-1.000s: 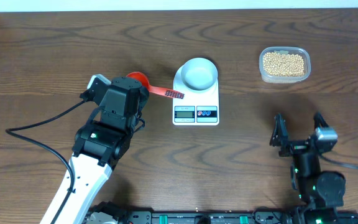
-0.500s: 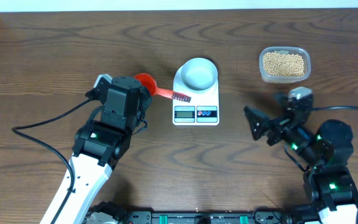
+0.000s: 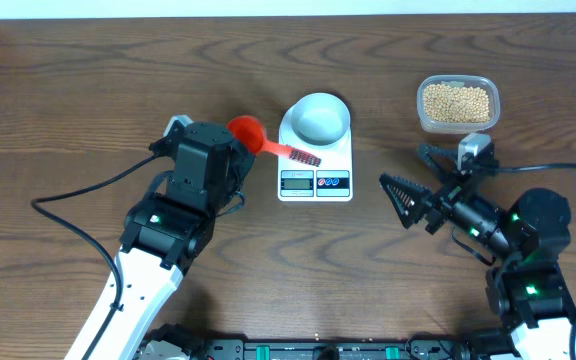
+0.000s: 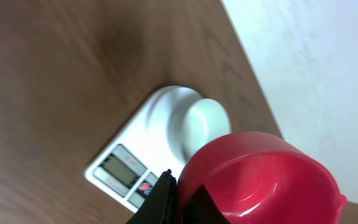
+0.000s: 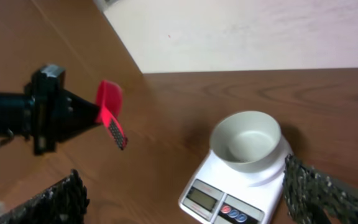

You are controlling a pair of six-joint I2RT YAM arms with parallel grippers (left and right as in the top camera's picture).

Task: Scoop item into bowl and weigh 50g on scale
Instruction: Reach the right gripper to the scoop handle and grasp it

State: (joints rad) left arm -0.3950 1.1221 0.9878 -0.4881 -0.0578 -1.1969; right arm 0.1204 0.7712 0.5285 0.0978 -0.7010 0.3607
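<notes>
My left gripper (image 3: 233, 148) is clamped on the red scoop (image 3: 247, 131) (empty, from what my wrist view shows) and has carried it a little closer to the scale (image 3: 315, 182), where the bowl (image 3: 318, 118) sits empty. My right gripper (image 3: 404, 168), jaws spread wide and holding nothing, has swung up beside the scale. The beans (image 3: 456, 101) all lie in the clear tub (image 3: 421, 108) at far right, so I judge scooping hasn't begun.
</notes>
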